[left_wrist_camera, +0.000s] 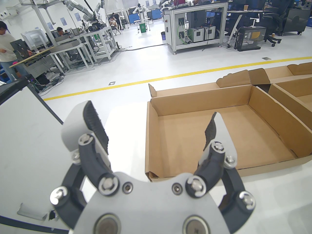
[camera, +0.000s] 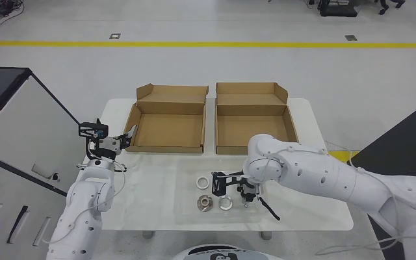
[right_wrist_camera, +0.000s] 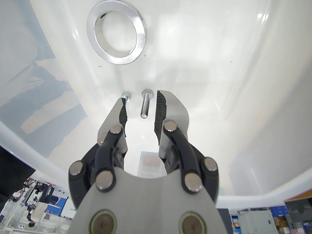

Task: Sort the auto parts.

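Right gripper (right_wrist_camera: 141, 99), half open astride a bolt (right_wrist_camera: 144, 107), should close squarely on its shank, sparing the second bolt (right_wrist_camera: 126, 96), apparently touching a finger; ring (right_wrist_camera: 139, 37) at nine o'clock from above.

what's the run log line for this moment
right gripper: open, astride bolt on table | left gripper: open, holding nothing | left cardboard box, right cardboard box: empty | metal ring: on table, unsorted

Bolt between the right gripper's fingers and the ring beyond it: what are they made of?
Bolt: probably plated steel, shiny silver threads and hex head. Ring: looks like machined aluminium, satin silver face with crisp edges; steel is possible.
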Available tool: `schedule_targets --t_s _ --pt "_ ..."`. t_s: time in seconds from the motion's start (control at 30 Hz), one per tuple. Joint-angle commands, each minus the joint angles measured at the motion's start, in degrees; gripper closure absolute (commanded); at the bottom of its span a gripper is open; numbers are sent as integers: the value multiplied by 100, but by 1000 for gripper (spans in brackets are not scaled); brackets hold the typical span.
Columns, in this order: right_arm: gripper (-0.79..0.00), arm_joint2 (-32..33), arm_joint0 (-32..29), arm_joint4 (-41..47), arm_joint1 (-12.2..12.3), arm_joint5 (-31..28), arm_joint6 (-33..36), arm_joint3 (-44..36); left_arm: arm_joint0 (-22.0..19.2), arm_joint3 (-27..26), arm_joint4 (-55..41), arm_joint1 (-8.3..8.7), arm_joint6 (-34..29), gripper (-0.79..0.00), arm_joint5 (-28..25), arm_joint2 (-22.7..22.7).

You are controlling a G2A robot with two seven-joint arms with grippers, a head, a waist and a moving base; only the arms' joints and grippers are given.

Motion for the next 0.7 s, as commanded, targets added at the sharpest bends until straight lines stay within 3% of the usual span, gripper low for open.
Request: schedule_targets --t_s 0.0,0.1,0.2,0.67 --pt "-256 0 -1 -1 -2 -6 -6 16 0 0 0 0 0 -785 0 0" --pt "-169 0 -3 -11 -1 -27 -27 50 0 0 0 0 0 -785 0 0" --pt "0 0 4 -4 10 -36 -36 76 0 0 0 0 0 -785 0 0" --pt "0 0 389 451 288 114 113 -463 0 0 0 0 0 -785 0 0"
